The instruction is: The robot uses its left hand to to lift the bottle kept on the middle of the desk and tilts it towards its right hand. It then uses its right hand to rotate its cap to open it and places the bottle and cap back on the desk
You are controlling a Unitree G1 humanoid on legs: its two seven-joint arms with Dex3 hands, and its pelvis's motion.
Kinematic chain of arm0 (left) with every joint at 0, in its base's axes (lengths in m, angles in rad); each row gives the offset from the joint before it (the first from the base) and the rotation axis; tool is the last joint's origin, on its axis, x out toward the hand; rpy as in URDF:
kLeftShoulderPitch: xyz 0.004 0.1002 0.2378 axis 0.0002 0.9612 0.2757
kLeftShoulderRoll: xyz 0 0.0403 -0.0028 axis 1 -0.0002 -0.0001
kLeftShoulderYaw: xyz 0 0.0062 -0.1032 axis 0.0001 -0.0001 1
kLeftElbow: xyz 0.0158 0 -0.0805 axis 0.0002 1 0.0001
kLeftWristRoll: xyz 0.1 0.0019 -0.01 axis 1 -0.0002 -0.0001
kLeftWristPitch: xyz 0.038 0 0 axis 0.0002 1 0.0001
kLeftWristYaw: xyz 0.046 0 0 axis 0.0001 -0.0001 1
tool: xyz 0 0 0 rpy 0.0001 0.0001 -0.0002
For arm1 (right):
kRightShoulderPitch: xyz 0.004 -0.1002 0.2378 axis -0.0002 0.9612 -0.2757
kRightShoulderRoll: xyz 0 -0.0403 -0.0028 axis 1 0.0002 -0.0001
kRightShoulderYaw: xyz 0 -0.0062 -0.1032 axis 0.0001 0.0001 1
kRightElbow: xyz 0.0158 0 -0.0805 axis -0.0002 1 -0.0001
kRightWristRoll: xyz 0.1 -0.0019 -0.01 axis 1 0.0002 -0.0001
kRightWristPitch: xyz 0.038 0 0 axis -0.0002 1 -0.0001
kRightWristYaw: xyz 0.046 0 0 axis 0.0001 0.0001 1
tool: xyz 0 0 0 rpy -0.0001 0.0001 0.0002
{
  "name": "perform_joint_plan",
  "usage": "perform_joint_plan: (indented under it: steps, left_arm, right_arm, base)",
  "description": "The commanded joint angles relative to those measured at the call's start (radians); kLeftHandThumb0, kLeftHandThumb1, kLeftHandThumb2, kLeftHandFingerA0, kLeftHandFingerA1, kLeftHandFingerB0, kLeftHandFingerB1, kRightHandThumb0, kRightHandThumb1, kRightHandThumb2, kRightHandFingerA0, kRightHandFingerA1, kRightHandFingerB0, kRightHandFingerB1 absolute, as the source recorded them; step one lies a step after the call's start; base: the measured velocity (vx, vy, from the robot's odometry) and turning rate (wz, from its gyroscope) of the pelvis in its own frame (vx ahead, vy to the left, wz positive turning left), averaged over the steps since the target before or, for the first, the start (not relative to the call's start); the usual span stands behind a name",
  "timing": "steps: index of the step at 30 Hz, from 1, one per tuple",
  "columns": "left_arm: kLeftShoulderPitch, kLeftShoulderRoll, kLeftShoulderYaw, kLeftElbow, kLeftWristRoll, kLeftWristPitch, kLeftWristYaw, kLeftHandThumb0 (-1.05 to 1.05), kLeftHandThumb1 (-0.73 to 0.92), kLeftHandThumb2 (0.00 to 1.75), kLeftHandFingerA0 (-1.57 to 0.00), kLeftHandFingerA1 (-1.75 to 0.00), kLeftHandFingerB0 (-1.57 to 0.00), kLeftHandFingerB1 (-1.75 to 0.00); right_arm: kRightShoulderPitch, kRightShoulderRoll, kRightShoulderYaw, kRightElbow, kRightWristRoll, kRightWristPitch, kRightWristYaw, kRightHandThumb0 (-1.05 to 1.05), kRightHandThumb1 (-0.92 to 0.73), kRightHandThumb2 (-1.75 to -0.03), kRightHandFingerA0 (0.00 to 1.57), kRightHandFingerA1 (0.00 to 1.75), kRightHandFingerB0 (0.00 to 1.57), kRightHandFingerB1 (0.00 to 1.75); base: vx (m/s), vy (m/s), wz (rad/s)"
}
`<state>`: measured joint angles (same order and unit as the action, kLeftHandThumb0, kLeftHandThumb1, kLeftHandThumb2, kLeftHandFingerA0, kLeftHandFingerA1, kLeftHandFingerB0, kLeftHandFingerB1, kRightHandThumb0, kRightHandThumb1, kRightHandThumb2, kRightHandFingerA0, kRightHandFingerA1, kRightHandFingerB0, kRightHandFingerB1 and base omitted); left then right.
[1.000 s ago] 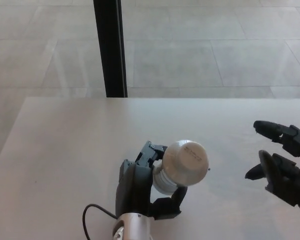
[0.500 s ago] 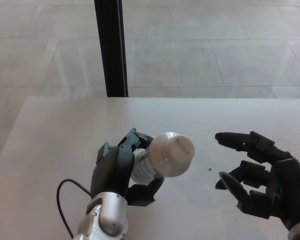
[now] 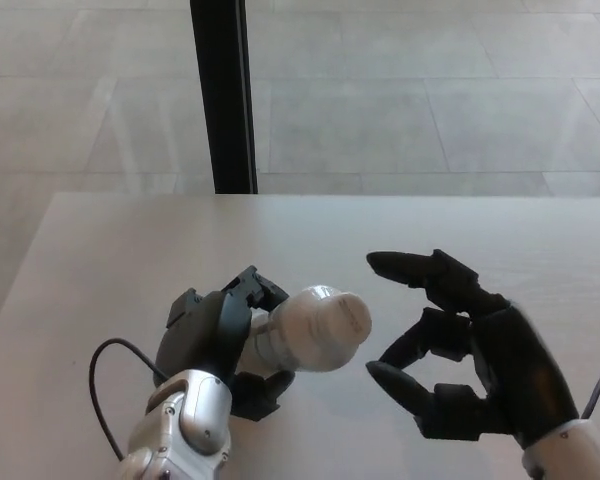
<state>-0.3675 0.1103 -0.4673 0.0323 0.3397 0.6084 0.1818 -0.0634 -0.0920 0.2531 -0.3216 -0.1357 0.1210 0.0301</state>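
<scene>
Head view: left hand (image 3: 215, 340) is gripping the bottle (image 3: 290, 335), tilting its cap (image 3: 330, 322) right, while the empty, spread right hand (image 3: 460, 350) is closing in from lower right, nearing cap grasp.

White bottle (image 3: 305, 335), black robot hand (image 3: 220, 335) each side, pale beige desk (image 3: 130, 250).

head view | looks steeply down over desk (image 3: 130, 240) | close range | floor (image 3: 400, 90) beyond
</scene>
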Motion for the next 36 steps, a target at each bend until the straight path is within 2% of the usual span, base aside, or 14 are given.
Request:
perform_joint_plan:
  steps: [1, 2, 3, 4, 7, 8, 10, 20, 21, 22, 23, 24, 35, 36]
  left_arm:
    - [-0.065, 0.037, -0.062, -0.029, 0.075, 0.321, -0.155, -0.01, 0.69, 0.96, -0.90, -1.61, -0.72, -1.28]
    - [-0.072, 0.039, -0.069, -0.031, 0.078, 0.329, -0.159, 0.01, 0.62, 1.09, -1.17, -1.34, -0.88, -1.11]
    - [-0.082, 0.035, -0.067, -0.028, 0.076, 0.337, -0.158, 0.01, 0.62, 1.09, -1.16, -1.33, -0.85, -1.09]
    - [-0.078, 0.043, -0.065, -0.042, 0.072, 0.324, -0.164, 0.06, 0.61, 1.11, -0.93, -1.67, -0.78, -1.39]
    - [-0.076, 0.046, -0.064, -0.046, 0.070, 0.317, -0.164, 0.07, 0.60, 1.14, -0.94, -1.68, -0.79, -1.41]
    - [-0.073, 0.046, -0.059, -0.047, 0.064, 0.314, -0.164, 0.07, 0.60, 1.16, -0.96, -1.69, -0.82, -1.41]
    - [-0.076, 0.045, -0.060, -0.052, 0.061, 0.330, -0.170, 0.07, 0.62, 1.13, -0.97, -1.70, -0.83, -1.41]
    - [-0.072, 0.027, -0.050, -0.054, 0.066, 0.351, -0.154, 0.04, 0.63, 1.07, -0.92, -1.67, -0.71, -1.32]
    - [-0.069, 0.028, -0.047, -0.057, 0.064, 0.351, -0.158, 0.08, 0.59, 1.13, -1.20, -1.37, -0.91, -1.14]
    - [-0.071, 0.027, -0.047, -0.062, 0.065, 0.355, -0.162, 0.06, 0.63, 1.09, -0.94, -1.71, -0.74, -1.38]
    - [-0.072, 0.025, -0.050, -0.063, 0.069, 0.364, -0.162, 0.06, 0.60, 1.11, -1.21, -1.37, -0.90, -1.14]
    - [-0.073, 0.021, -0.049, -0.062, 0.071, 0.375, -0.161, 0.03, 0.66, 1.03, -0.91, -1.66, -0.69, -1.26]
    - [-0.055, -0.003, -0.040, -0.058, 0.086, 0.363, -0.161, 0.08, 0.62, 1.14, -0.92, -1.71, -0.72, -1.37]
    - [-0.053, -0.006, -0.040, -0.057, 0.088, 0.363, -0.159, 0.11, 0.59, 1.17, -1.17, -1.36, -0.90, -1.14]
  right_arm:
    - [-0.042, -0.038, 0.065, 0.003, -0.299, 0.040, -0.112, -0.83, -0.59, -0.60, 0.68, 1.25, 0.19, 0.62]
    - [-0.035, -0.043, 0.073, 0.006, -0.317, 0.039, -0.117, -0.83, -0.59, -0.60, 0.68, 1.26, 0.19, 0.63]
    - [-0.029, -0.049, 0.074, 0.013, -0.320, 0.027, -0.120, -0.83, -0.59, -0.60, 0.67, 1.26, 0.20, 0.63]
    - [-0.017, -0.059, 0.085, 0.018, -0.342, 0.021, -0.124, -0.83, -0.59, -0.59, 0.68, 1.27, 0.21, 0.64]
    - [-0.012, -0.062, 0.095, 0.022, -0.367, 0.027, -0.135, -0.84, -0.59, -0.59, 0.69, 1.27, 0.22, 0.65]
    - [-0.007, -0.064, 0.102, 0.027, -0.385, 0.035, -0.143, -0.82, -0.45, -0.89, 0.78, 1.17, 0.26, 0.65]
    - [-0.007, -0.066, 0.109, 0.032, -0.410, 0.044, -0.154, -0.83, -0.61, -0.60, 0.71, 1.30, 0.25, 0.66]
    - [0.021, -0.074, 0.107, 0.089, -0.470, 0.032, -0.222, -0.70, -0.63, -0.62, 0.85, 1.45, 0.38, 0.66]
    - [0.022, -0.075, 0.100, 0.099, -0.465, 0.020, -0.228, -0.72, -0.67, -0.63, 0.86, 1.47, 0.37, 0.70]
    - [0.023, -0.077, 0.096, 0.101, -0.465, 0.014, -0.230, -0.72, -0.68, -0.64, 0.86, 1.46, 0.37, 0.70]
    - [0.022, -0.076, 0.094, 0.106, -0.467, 0.006, -0.236, -0.71, -0.68, -0.63, 0.88, 1.45, 0.38, 0.70]
    - [0.021, -0.074, 0.092, 0.112, -0.468, -0.001, -0.242, -0.71, -0.69, -0.63, 0.89, 1.45, 0.39, 0.70]
    - [0.009, -0.062, 0.099, 0.117, -0.487, -0.045, -0.245, -0.68, -0.69, -0.62, 0.90, 1.42, 0.41, 0.66]
    - [0.008, -0.061, 0.100, 0.114, -0.490, -0.041, -0.242, -0.69, -0.69, -0.62, 0.89, 1.43, 0.40, 0.66]
  base:
    - [0.00, 0.000, 0.00]
    - [0.00, 0.000, 0.00]
    - [0.00, 0.000, 0.00]
    - [0.00, 0.000, 0.00]
    - [0.00, 0.000, 0.00]
    - [0.00, 0.000, 0.00]
    - [0.00, 0.000, 0.00]
    - [0.00, 0.000, 0.00]
    - [0.00, 0.000, 0.00]
    - [0.00, 0.000, 0.00]
    - [0.00, 0.000, 0.00]
    - [0.00, 0.000, 0.00]
    - [0.00, 0.000, 0.00]
    - [0.00, 0.000, 0.00]
